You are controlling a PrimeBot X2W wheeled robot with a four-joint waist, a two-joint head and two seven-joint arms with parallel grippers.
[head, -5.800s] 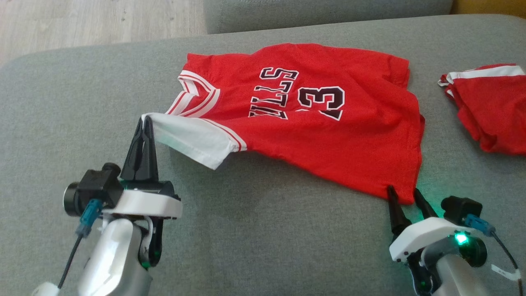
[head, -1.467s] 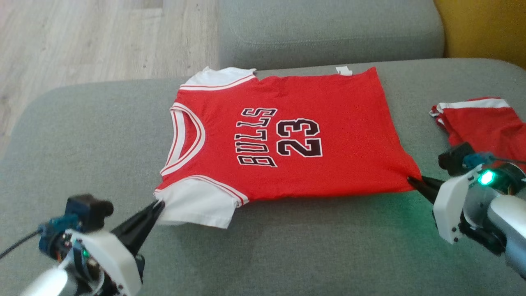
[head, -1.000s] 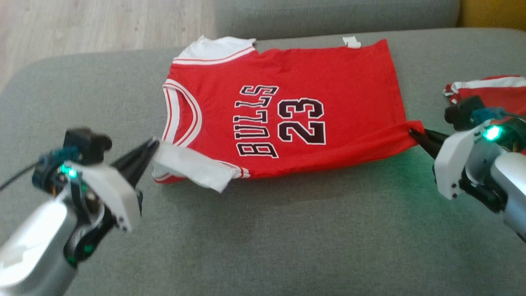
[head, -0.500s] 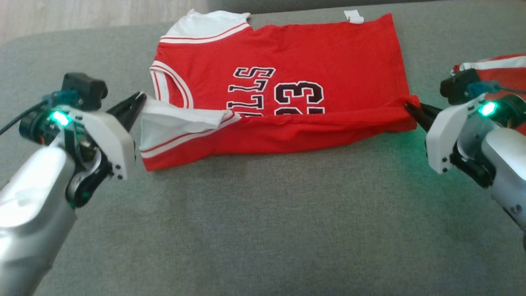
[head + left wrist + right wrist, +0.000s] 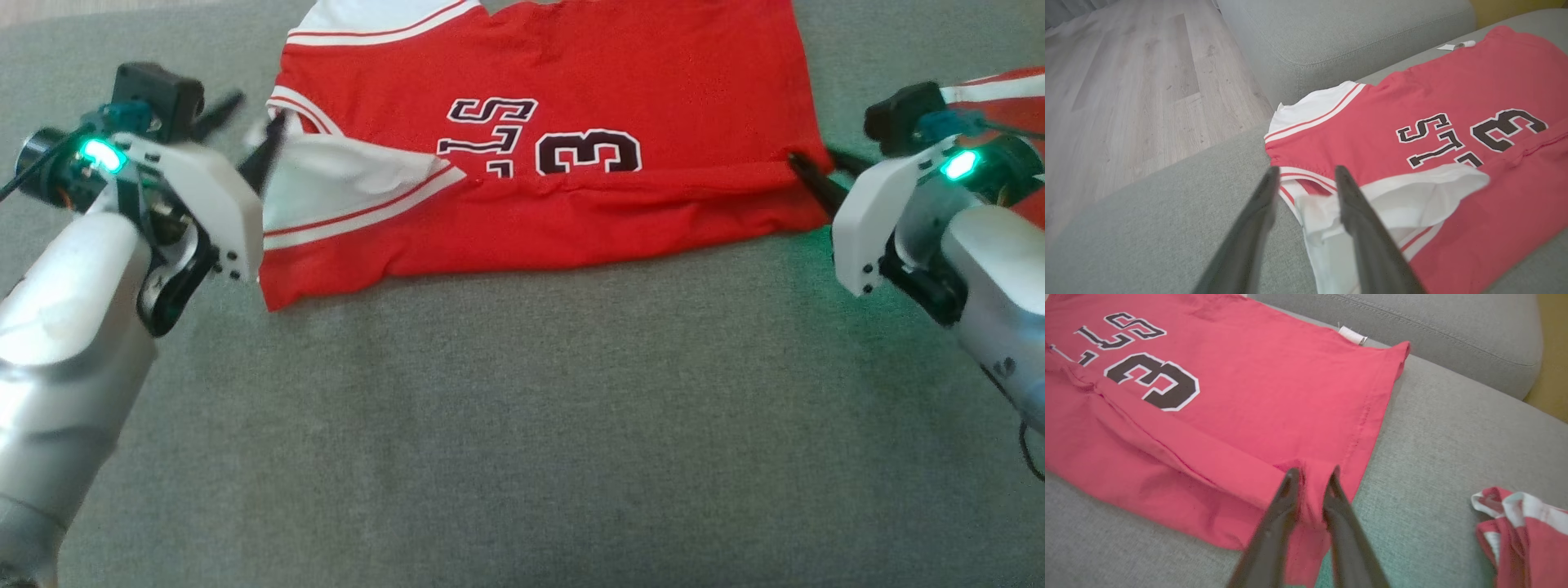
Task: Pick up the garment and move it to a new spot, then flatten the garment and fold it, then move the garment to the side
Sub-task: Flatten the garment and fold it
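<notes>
Red Bulls jersey (image 5: 620,73) lay half-folded on the grey fabric sofa (image 5: 522,408); left gripper (image 5: 257,110) was partly open at its white sleeve (image 5: 343,175), right gripper (image 5: 810,155) stood slightly parted astride the hem corner.

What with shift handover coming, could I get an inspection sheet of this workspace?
Surface: grey sofa cushion, bare in front of the jersey.
Job's things: red jersey lying flat, near edge folded over the print, white sleeve on top.
Clutter: second red-and-white garment, apart at the right.
Grippers: left gripper fingers open at the sleeve; right gripper fingers open at the hem corner.
Cables: left camera lead, right camera lead, at the wrists.
Surroundings: wood floor, sofa backrest.
</notes>
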